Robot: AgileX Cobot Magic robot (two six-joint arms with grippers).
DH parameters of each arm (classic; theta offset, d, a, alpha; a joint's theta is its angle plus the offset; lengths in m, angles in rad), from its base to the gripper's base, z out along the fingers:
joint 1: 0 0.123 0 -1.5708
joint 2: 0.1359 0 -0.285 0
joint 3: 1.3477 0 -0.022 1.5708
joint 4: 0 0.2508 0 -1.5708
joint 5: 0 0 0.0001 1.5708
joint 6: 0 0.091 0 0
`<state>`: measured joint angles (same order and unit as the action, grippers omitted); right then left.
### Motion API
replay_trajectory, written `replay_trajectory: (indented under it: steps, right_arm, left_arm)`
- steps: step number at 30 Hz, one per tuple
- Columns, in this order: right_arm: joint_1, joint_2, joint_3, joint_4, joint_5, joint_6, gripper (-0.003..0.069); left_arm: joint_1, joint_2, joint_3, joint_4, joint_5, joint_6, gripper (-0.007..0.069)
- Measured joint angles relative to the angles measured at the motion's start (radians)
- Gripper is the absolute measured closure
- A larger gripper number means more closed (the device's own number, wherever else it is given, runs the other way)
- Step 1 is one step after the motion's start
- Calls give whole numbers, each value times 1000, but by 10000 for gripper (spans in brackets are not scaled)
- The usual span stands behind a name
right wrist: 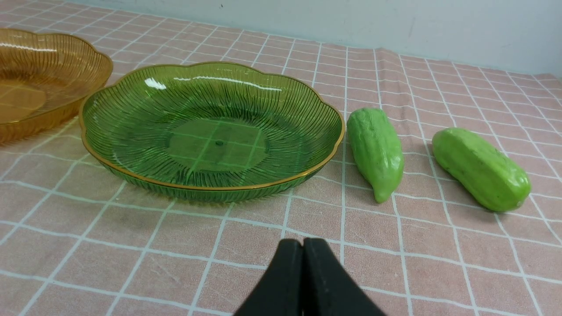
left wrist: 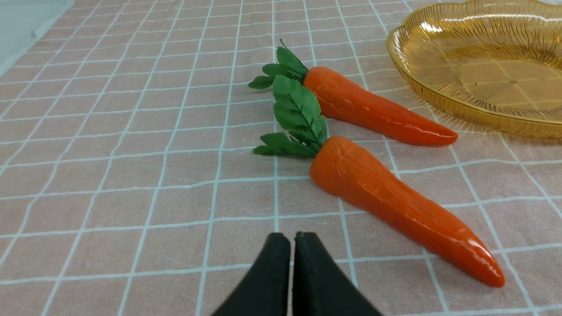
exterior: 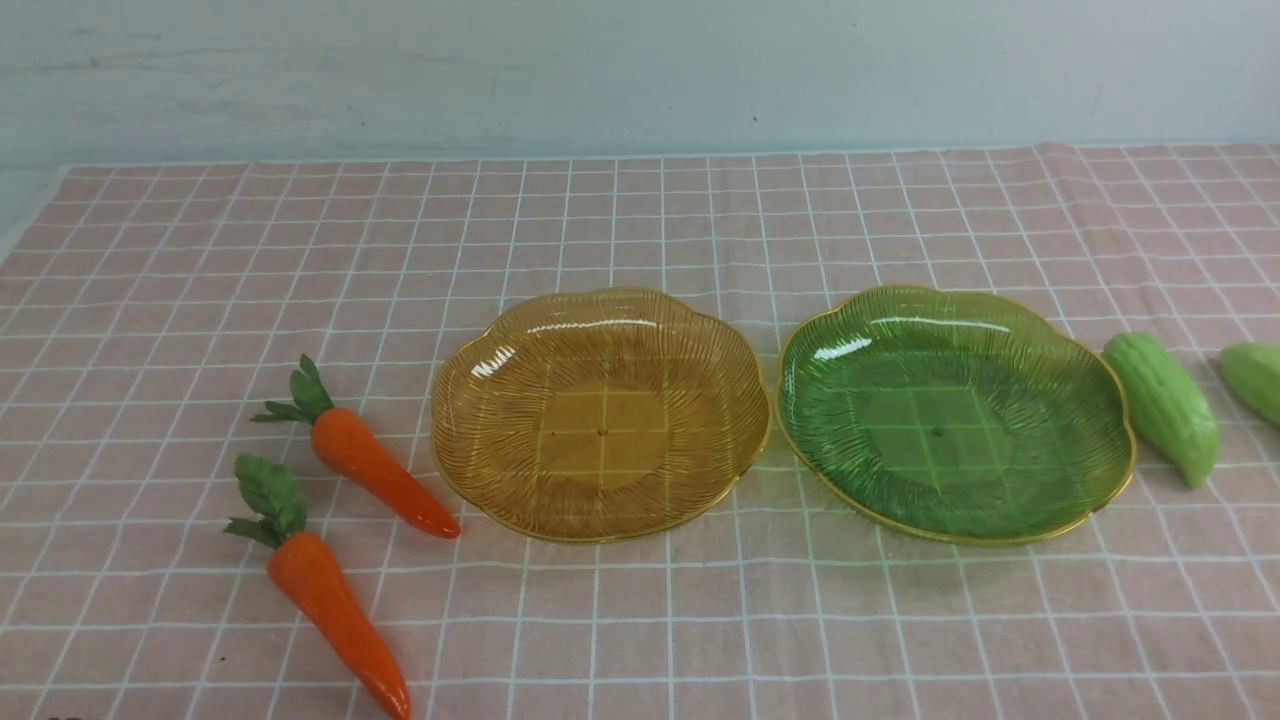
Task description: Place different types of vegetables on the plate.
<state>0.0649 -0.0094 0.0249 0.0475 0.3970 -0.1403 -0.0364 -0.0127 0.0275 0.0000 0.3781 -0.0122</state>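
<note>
Pink checked cloth (exterior: 640,620) covers the table; its far edge runs along a pale wall (exterior: 640,70), and its left edge shows at the far-left corner.

Two scalloped, ribbed plates sit side by side mid-cloth: amber plate (exterior: 500,440) on the left, green plate (exterior: 1050,440) on the right. Their rims are just beside each other (contact cannot be told).

All vegetables lie on the cloth, outside the plates.
- Far carrot (exterior: 375,475): left of the amber plate, leaves toward the far left, tip ending near the plate's rim with a thin strip of cloth between.
- Near carrot (exterior: 325,590): roughly parallel to it and closer to the robot, tip reaching the lower frame edge in the front view. Its leaves come close to the far carrot's body.
- Inner gourd (exterior: 1165,405): just beside the green plate's right rim, narrow gap, tapered end toward the robot.
- Outer gourd (exterior: 1255,378): further right, a strip of cloth between the two gourds; cut by the frame edge in the front view, whole in the right wrist view.

Left gripper (left wrist: 292,239): black fingers pressed together, holding nothing, over bare cloth short of the near carrot.
Right gripper (right wrist: 303,243): fingers likewise pressed together, nothing between them, over bare cloth on the robot's side of the green plate and inner gourd.

Wide bands of bare cloth run behind the plates to the wall, in front of them toward the robot, and left of the carrots.
</note>
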Motion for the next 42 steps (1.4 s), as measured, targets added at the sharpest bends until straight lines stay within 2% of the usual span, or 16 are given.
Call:
replay_trajectory:
  steps: [17, 19, 21, 22, 23, 24, 26, 29, 32, 35, 37, 39, 42]
  right_arm:
    - [0, 0, 0, 12, -4, 4, 674]
    - [0, 0, 0, 35, -10, 14, 674]
    - [0, 0, 1, 166, -30, 84, 674]
    - [0, 0, 1, 290, -43, 140, 674]
    - [0, 0, 1, 290, -45, 140, 674]
    - [0, 0, 1, 423, -55, 196, 674]
    - [0, 0, 1, 610, -64, 259, 674]
    - [0, 0, 1, 754, -84, 279, 674]
    - [0, 0, 1, 824, -117, 274, 674]
    - [0, 0, -13, 816, -119, 200, 674]
    - [0, 9, -79, 772, -116, 158, 673]
    - [0, 81, -183, 674, -115, 131, 672]
    - [0, 326, -381, 407, 1, 159, 671]
  left_arm:
    - [0, 0, 0, 0, 0, -6, 625]
    - [0, 0, 0, -35, 0, -26, 625]
    - [0, 0, 0, -146, 0, -90, 625]
    - [0, 0, 0, -271, 0, -162, 625]
    - [0, 0, 0, -271, 0, -162, 625]
    - [0, 0, 0, -376, 0, -216, 625]
    - [0, 0, 0, -541, -1, -288, 625]
    - [0, 0, 0, -727, -6, -326, 625]
    - [0, 0, 0, -816, -27, -328, 625]
    - [-1, 0, -15, -856, -1, -268, 625]
    - [-4, 20, -98, -849, 78, -193, 628]
    - [-4, 82, -178, -808, 148, -162, 628]
    - [-4, 234, -307, -676, 319, -144, 628]
